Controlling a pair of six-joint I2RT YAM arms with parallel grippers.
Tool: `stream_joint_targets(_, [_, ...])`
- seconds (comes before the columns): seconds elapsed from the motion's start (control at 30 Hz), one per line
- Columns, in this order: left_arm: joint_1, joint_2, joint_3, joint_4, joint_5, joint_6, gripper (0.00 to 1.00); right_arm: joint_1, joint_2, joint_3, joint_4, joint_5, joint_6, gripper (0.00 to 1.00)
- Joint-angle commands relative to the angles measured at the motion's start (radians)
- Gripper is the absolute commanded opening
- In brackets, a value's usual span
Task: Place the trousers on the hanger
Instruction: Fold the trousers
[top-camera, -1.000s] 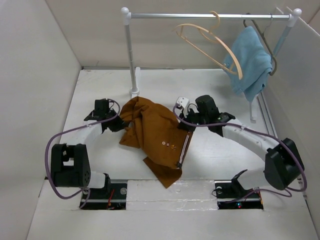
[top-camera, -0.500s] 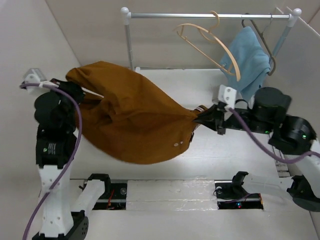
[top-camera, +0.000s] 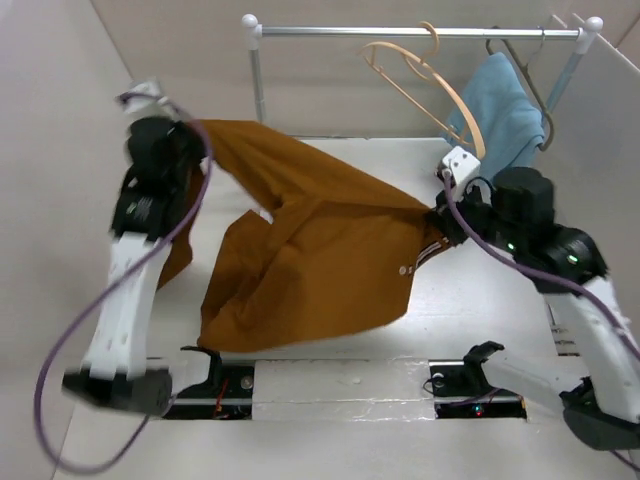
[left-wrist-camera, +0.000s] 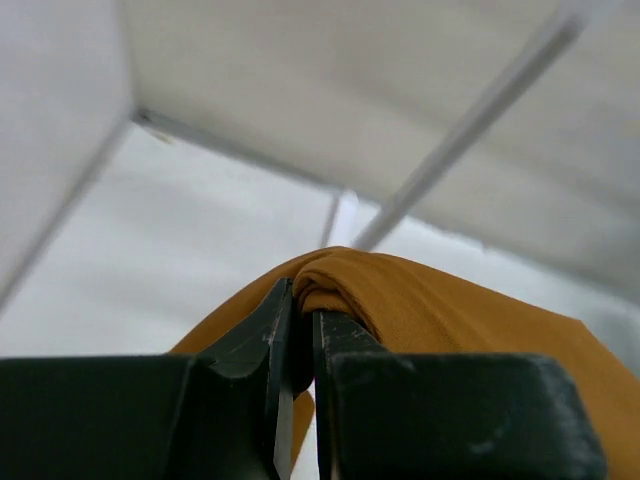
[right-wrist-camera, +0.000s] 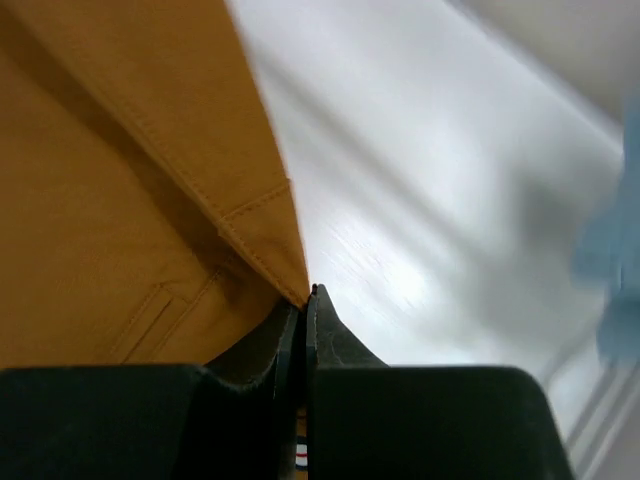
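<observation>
The rust-brown trousers (top-camera: 320, 250) hang stretched in the air between both arms, above the table. My left gripper (top-camera: 195, 135) is raised at the back left and shut on a bunched fold of the trousers (left-wrist-camera: 400, 290). My right gripper (top-camera: 440, 215) is shut on the waistband end, where the cloth edge (right-wrist-camera: 270, 220) runs into the jaws. The beige wooden hanger (top-camera: 425, 85) hangs tilted on the rail by its hook, above and behind the right gripper, apart from the trousers.
A white rail (top-camera: 410, 32) on two posts spans the back. A light blue cloth (top-camera: 500, 115) hangs on a dark grey hanger (top-camera: 520, 62) at the rail's right end. White walls close in left and right.
Both arms lifted the trousers off the table. Since half a second ago the left gripper rose and moved right and back; the cloth now hangs flatter and lower at the front.
</observation>
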Motion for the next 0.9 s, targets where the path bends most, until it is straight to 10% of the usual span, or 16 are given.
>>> stream_joint_targets(0.0, [-0.013,0.285,-0.022,0.108,0.170,0.007,0.00,-0.279,-0.010,-0.250,0.191,0.047,0.020,0.00])
stream_joint_targets(0.1, [-0.071,0.434,0.036,0.037,0.167,-0.010,0.22,-0.473,-0.019,-0.396,0.286,0.025,0.043,0.07])
stream_joint_targets(0.23, [-0.084,0.303,-0.156,0.099,0.216,-0.054,0.72,-0.414,-0.049,-0.401,0.280,0.031,-0.030,0.78])
stream_joint_targets(0.33, [-0.084,0.172,-0.272,0.064,0.158,-0.093,0.72,-0.290,-0.033,-0.416,0.236,-0.041,-0.085,0.81])
stream_joint_targets(0.43, [-0.084,0.054,-0.400,-0.010,0.055,-0.160,0.64,-0.054,-0.049,-0.517,0.266,-0.041,-0.081,0.54])
stream_joint_targets(0.5, [-0.084,0.012,-0.442,-0.116,-0.002,-0.209,0.60,0.052,-0.049,-0.563,0.301,-0.001,-0.043,0.00])
stream_joint_targets(0.6, [-0.043,-0.031,-0.519,-0.254,0.007,-0.361,0.61,0.204,-0.023,-0.625,0.352,0.011,0.011,0.00])
stream_joint_targets(0.67, [-0.029,-0.029,-0.571,-0.321,0.067,-0.462,0.65,0.278,-0.009,-0.659,0.384,0.013,0.025,0.19])
stream_joint_targets(0.7, [-0.029,-0.026,-0.583,-0.332,0.100,-0.482,0.67,0.300,0.002,-0.668,0.396,0.019,0.023,0.53])
stream_joint_targets(0.77, [-0.029,-0.022,-0.646,-0.313,0.148,-0.521,0.71,0.362,0.007,-0.691,0.445,0.037,0.014,0.78])
stream_joint_targets(0.87, [-0.029,-0.002,-0.720,-0.255,0.170,-0.542,0.73,0.399,0.062,-0.688,0.450,0.062,-0.036,0.86])
